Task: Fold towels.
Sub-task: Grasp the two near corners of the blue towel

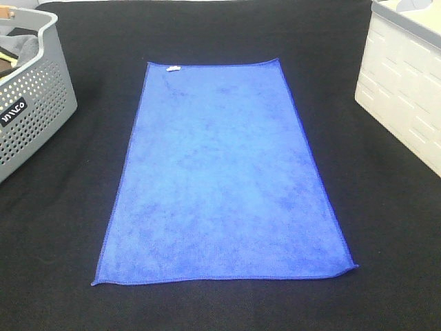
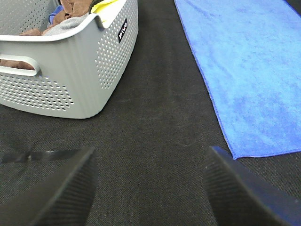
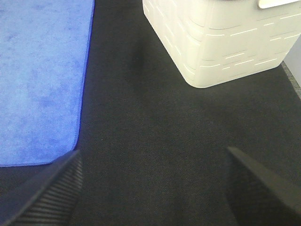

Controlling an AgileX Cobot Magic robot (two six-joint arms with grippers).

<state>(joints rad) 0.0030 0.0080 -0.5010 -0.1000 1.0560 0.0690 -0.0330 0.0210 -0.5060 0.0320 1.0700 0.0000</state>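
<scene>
A royal-blue towel [image 1: 227, 179] lies flat and spread full length on the black table cover, with a small white tag [image 1: 172, 68] at its far left corner. It also shows in the left wrist view [image 2: 249, 70] and in the right wrist view [image 3: 42, 70]. Neither arm shows in the exterior high view. My left gripper [image 2: 150, 195] is open and empty over bare black cloth, off the towel's near left corner. My right gripper [image 3: 155, 188] is open and empty over bare cloth, off the towel's near right corner.
A perforated grey basket [image 1: 34, 103] holding mixed cloths stands at the left edge; it also shows in the left wrist view [image 2: 70, 80]. A white ribbed bin [image 1: 403, 89] stands at the right; it also shows in the right wrist view [image 3: 221, 42].
</scene>
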